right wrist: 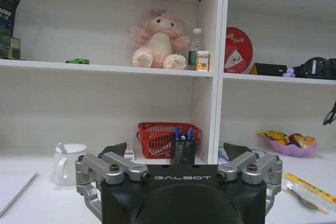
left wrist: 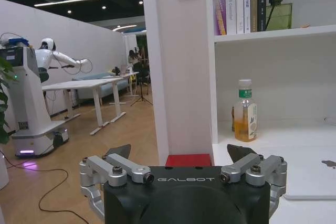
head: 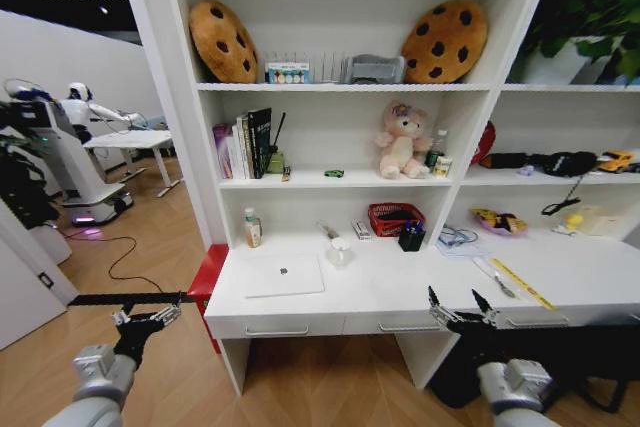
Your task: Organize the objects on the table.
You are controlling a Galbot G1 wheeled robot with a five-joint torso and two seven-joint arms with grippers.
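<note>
The counter (head: 400,292) front is bare between the laptop (head: 284,275) and ruler (head: 522,284), while cup (head: 340,252), pen cup (head: 411,238) and basket (head: 392,218) crowd the back.

Both arms reach forward, held low. The left gripper (head: 148,319) has its jaws spread wide, and the right gripper (head: 460,305) likewise, jaws parted, nothing between them.

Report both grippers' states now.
Left gripper: open, empty, left of the long white desk.
Right gripper: open, empty, at the desk's front edge.
</note>
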